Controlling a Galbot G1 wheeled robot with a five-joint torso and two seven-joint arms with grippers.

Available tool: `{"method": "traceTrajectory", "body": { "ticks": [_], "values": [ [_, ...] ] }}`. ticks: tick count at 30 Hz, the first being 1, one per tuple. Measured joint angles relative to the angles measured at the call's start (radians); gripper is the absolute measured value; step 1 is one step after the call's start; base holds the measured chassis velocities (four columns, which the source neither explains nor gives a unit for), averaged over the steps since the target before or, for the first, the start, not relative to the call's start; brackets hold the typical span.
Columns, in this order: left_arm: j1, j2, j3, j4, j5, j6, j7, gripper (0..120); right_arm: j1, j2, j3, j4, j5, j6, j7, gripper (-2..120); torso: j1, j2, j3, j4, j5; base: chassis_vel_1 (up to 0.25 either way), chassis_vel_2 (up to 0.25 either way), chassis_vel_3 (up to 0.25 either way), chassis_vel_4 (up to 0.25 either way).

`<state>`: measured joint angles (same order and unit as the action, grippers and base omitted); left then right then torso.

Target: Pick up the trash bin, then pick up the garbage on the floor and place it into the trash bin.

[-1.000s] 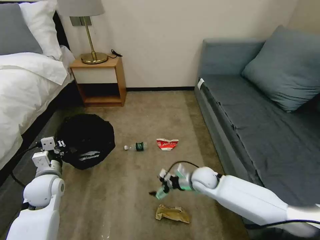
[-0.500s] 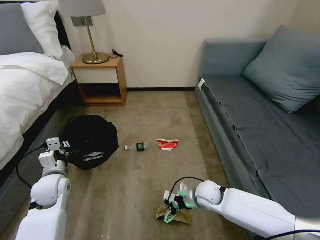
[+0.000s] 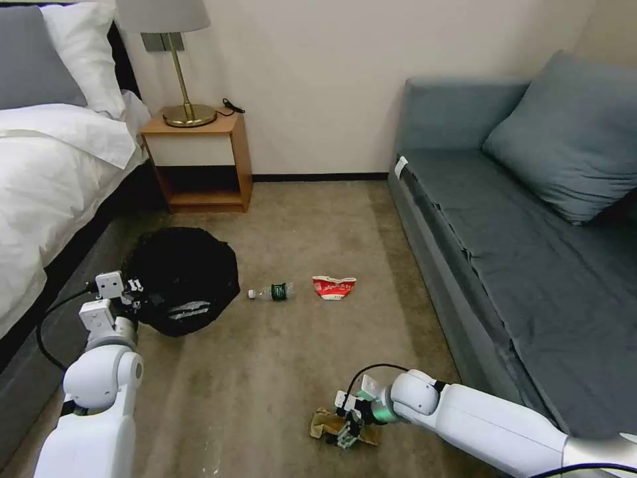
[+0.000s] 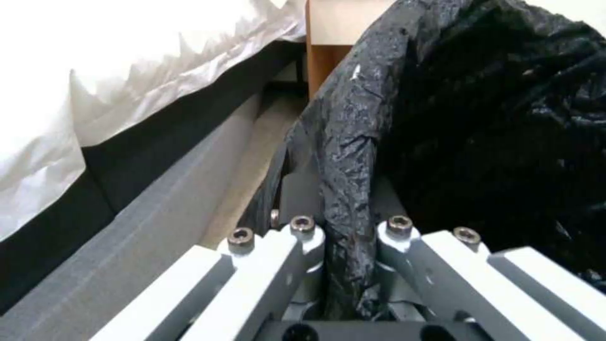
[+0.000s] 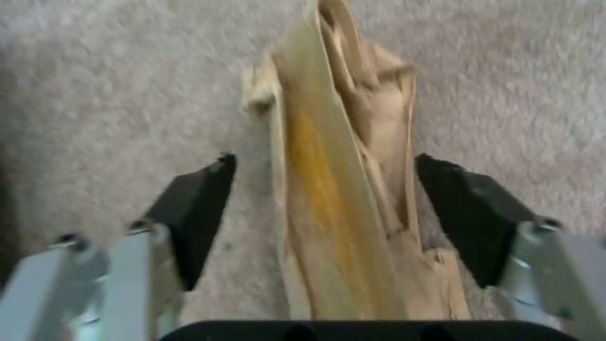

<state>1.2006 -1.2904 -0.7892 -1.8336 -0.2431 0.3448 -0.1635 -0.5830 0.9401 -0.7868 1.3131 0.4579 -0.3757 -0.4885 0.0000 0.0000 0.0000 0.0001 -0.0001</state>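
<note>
Head view: the left gripper (image 3: 133, 297) is clamped on the rim of the bin (image 3: 182, 279) by the bed (image 3: 46, 179). The right gripper (image 3: 346, 431) is down on the carpet (image 3: 279, 358), jaws apart astride the brown bag (image 5: 344, 189). A bottle (image 3: 271, 292) with a green label and a red-white cup (image 3: 334, 287) lie farther off; their print is unreadable.
</note>
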Motion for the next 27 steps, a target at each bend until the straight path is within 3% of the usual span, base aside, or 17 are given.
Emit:
{"method": "traceTrajectory", "body": {
  "ticks": [9,16,18,27],
  "values": [
    [-0.003,0.021,-0.003,0.012,-0.008,-0.004,0.002,4,-0.002,0.006,-0.001,-0.023,-0.010,0.030,-0.024,37,0.000,0.000,0.000,-0.0001,0.0001,0.000,0.000,0.000,0.000],
    [-0.006,0.033,-0.003,0.020,-0.012,-0.006,0.004,4,-0.001,0.014,0.005,-0.025,-0.007,0.030,-0.024,16,0.000,0.000,0.000,-0.0001,0.0000,0.000,0.000,0.000,0.000],
    [-0.007,0.035,-0.002,0.020,-0.012,-0.007,0.006,4,0.000,0.016,0.007,-0.025,-0.005,0.030,-0.023,4,0.000,0.000,0.000,-0.0001,0.0001,0.000,0.000,0.000,0.000],
    [0.015,0.047,0.001,0.014,-0.016,-0.007,0.005,4,0.009,0.001,0.021,0.026,0.034,0.058,-0.017,0,0.000,0.000,0.000,-0.0002,0.0001,0.000,0.000,0.000,0.000]
  ]
}}
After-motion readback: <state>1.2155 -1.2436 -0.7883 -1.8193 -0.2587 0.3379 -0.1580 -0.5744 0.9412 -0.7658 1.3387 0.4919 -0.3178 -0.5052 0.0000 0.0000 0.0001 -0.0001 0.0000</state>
